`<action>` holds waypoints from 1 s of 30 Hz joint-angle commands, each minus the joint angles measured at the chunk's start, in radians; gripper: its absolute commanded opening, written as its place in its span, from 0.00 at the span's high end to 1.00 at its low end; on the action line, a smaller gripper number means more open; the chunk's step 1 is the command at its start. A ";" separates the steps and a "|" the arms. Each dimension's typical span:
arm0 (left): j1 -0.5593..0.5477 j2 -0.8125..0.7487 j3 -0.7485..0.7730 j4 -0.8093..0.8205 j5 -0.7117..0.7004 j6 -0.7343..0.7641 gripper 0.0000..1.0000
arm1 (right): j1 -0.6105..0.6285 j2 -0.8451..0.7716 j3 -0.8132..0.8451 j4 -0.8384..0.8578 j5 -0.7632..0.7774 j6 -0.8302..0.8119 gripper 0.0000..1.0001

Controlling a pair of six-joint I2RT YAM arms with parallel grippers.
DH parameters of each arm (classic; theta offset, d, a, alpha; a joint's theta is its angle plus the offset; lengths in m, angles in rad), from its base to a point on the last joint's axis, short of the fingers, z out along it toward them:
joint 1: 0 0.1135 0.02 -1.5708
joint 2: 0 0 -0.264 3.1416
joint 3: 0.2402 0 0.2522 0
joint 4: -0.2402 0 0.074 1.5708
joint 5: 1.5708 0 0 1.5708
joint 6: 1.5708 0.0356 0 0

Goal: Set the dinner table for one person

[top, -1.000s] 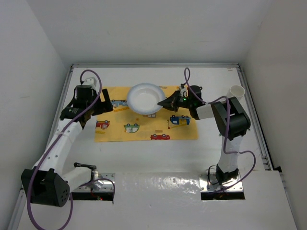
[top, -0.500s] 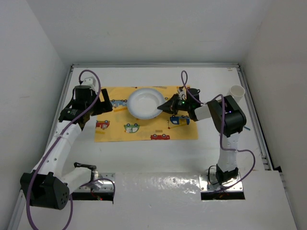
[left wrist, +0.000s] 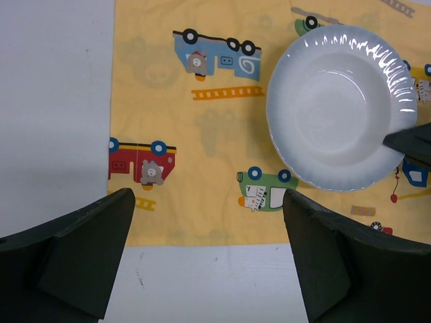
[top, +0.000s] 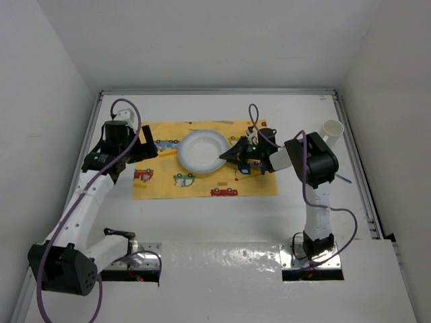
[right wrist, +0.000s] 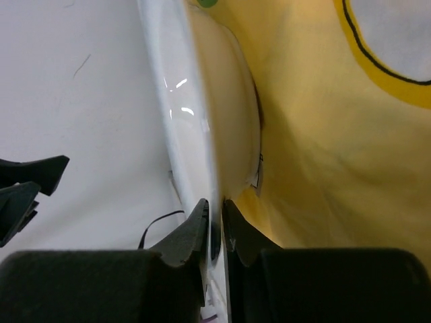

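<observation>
A white plate (left wrist: 333, 108) sits on a yellow car-print placemat (left wrist: 202, 128). The left gripper (left wrist: 207, 202) hangs above, jaws wide apart.

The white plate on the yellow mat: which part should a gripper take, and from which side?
Its thin rim, on the edge toward the right arm, coming in low from the side, one finger above, one below. The plate is wide and shallow; the right gripper pinches it so.
</observation>
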State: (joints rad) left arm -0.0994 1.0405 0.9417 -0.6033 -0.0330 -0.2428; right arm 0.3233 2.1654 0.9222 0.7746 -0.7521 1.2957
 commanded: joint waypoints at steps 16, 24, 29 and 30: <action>-0.008 -0.039 0.000 0.027 0.005 0.008 0.10 | -0.064 -0.285 0.027 -0.528 0.133 -0.467 0.37; -0.006 -0.039 0.005 0.028 0.010 0.007 0.10 | -0.174 -0.472 0.320 -1.120 0.502 -0.860 0.38; -0.006 -0.033 0.008 0.028 0.025 0.007 0.10 | -0.279 -0.489 0.504 -1.342 0.660 -0.979 0.41; -0.006 -0.031 0.009 0.030 0.027 0.007 0.10 | -0.302 -0.490 0.527 -1.383 0.706 -0.998 0.42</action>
State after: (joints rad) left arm -0.0994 1.0252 0.9405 -0.6033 -0.0242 -0.2413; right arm 0.0673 1.6993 1.3666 -0.3912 -0.2226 0.4324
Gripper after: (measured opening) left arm 0.903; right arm 0.591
